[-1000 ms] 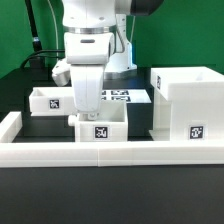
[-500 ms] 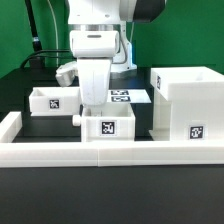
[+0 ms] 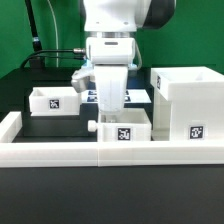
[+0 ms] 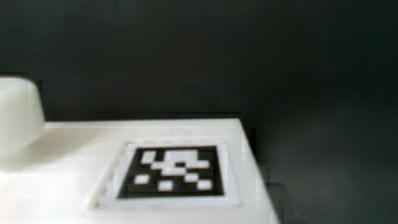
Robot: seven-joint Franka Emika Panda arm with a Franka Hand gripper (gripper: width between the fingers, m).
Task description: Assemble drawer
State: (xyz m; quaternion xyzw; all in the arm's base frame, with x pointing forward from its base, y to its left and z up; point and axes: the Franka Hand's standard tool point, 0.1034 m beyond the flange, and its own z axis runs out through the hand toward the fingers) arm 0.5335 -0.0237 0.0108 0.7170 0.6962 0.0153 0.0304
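Observation:
The large white casing (image 3: 185,108) stands on the exterior view's right, open at the top, with a tag on its front. A small white tray (image 3: 122,130) with a round knob (image 3: 92,128) sits just left of it, against the front rail. My gripper (image 3: 108,112) reaches down into this tray from above with its fingers close together on the tray's wall; the fingertips are hidden. A second tray (image 3: 52,100) sits at the back left. The wrist view shows a white tagged face (image 4: 178,172) over the dark table; the fingers do not show there.
A long low white rail (image 3: 100,155) runs along the table's front edge and turns up at the left. The marker board (image 3: 122,96) lies flat behind the arm. Black cables hang at the back left.
My gripper and the middle tray have moved together toward the exterior view's right, closing most of the gap to the casing. The left tray and the casing have not moved.

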